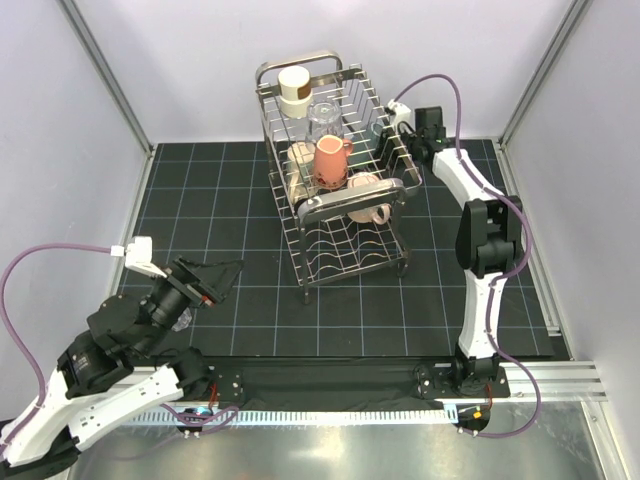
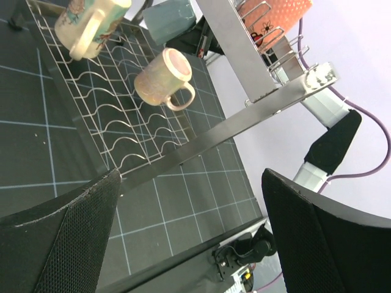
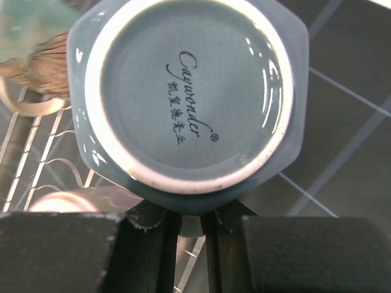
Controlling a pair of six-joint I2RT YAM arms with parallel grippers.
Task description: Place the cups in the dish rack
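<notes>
left fingers (image 2: pixel 67 238) stand wide apart with nothing between them, high over the counter (image 2: pixel 24 152), parked out of the way, we judge, while the other arm works. ahead of them rises the dish rack (image 2: pixel 238 55). from this angle we look in among its wires at a cream mug (image 2: pixel 101 24) and a pale pink mug (image 2: pixel 164 76), though which tier holds them we cannot tell. the top view half hides those two, but it gives us the upper tier instead: a salmon pink mug (image 1: pixel 330 160), a glass tumbler (image 1: pixel 323 115) beyond it, and a banded mug (image 1: pixel 294 88) at the far end.

farthest off, at the rack's far right corner, the right fingers (image 3: pixel 58 256) are pinched on a narrow teal part of the teal-grey mug (image 3: pixel 189 91), probably its handle. its stamped base fills the wrist view just beyond the fingertips, so the mouth faces away, presumably so that it drains once it is set down. rack wires show to the left of the fingers, but we cannot tell whether the mug touches them. we judge that this is a placement nearly finished, with most cups already loaded.
</notes>
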